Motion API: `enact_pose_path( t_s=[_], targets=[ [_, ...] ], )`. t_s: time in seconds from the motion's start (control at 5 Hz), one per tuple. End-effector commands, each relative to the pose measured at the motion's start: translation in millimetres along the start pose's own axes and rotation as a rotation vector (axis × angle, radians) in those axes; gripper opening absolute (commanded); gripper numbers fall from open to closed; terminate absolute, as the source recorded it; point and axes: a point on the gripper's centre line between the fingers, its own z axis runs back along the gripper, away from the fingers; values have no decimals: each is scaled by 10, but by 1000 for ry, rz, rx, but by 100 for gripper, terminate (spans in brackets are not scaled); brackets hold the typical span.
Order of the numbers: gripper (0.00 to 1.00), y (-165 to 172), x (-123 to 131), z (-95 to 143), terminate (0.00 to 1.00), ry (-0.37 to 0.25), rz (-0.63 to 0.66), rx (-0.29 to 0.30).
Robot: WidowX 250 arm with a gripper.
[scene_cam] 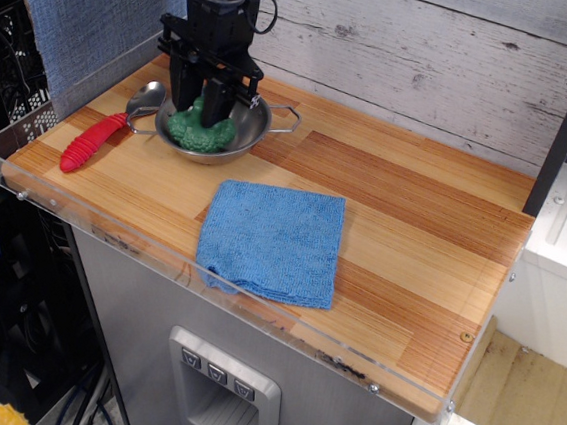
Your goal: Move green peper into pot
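Observation:
The green peper [201, 130] lies inside the pot [255, 129], a shallow steel pan with wire loop handles at the back left of the wooden counter. My gripper [206, 103] stands straight down over the pot. Its two black fingers [187, 88] straddle the top of the peper and look closed on it. The peper's underside rests on or just above the pot's bottom. The gripper hides the far side of the pot.
A red-handled metal spoon [98, 134] lies left of the pot, its bowl close to the pot's left handle. A blue cloth [273, 240] lies flat in front. A clear plastic lip [216, 291] runs along the counter's front edge; a plank wall [429, 56] stands behind.

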Motion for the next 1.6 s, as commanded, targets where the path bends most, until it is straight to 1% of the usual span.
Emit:
enact_pose_path(
  t_s=[0.0, 0.2, 0.4, 0.6, 1.0, 1.2, 1.4],
  targets=[
    [100, -16, -102, 699, 0, -181, 7, 41],
    [100, -131, -218, 912, 0, -194, 6, 27],
    [100, -346, -375, 1080, 0, -198, 29, -27],
    [100, -499, -431, 1118, 0, -192, 28, -84],
    [100, -659, -479, 1199, 0, -196, 9, -122],
    [100, -720, -510, 1168, 0, -123, 105, -22],
    [100, -720, -510, 1168, 0, -123, 105, -22]
  ],
)
